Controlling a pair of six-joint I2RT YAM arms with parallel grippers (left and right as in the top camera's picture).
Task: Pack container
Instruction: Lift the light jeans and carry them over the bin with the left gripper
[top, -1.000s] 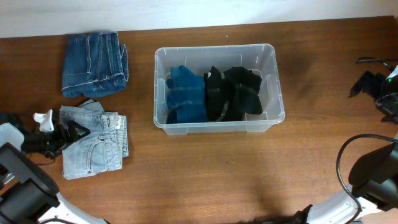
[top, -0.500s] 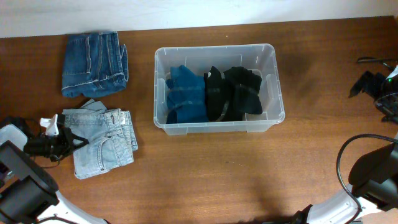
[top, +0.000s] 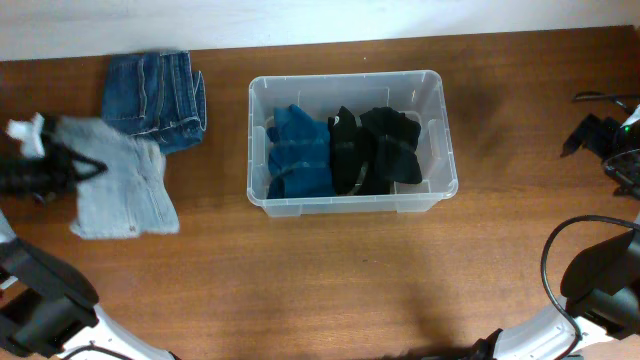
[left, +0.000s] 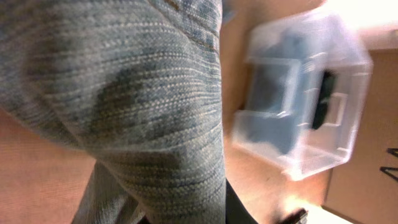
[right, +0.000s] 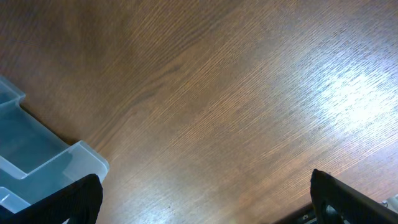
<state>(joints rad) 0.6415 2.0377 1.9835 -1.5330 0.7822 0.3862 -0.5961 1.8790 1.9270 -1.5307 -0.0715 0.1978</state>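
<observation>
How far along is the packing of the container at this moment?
Done: a blue garment and black garments lie in the container. In hand: the left gripper holds the light jeans, left of the container. Left: those jeans and the dark jeans on the table must go in.

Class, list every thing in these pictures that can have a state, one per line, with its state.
container, open, no lid, partly filled.
blue and black clothes, folded inside the container.
light jeans, gripped and raised.
dark jeans, folded on the table.
left fingers, shut on light jeans.
right fingers, open, empty.
</observation>
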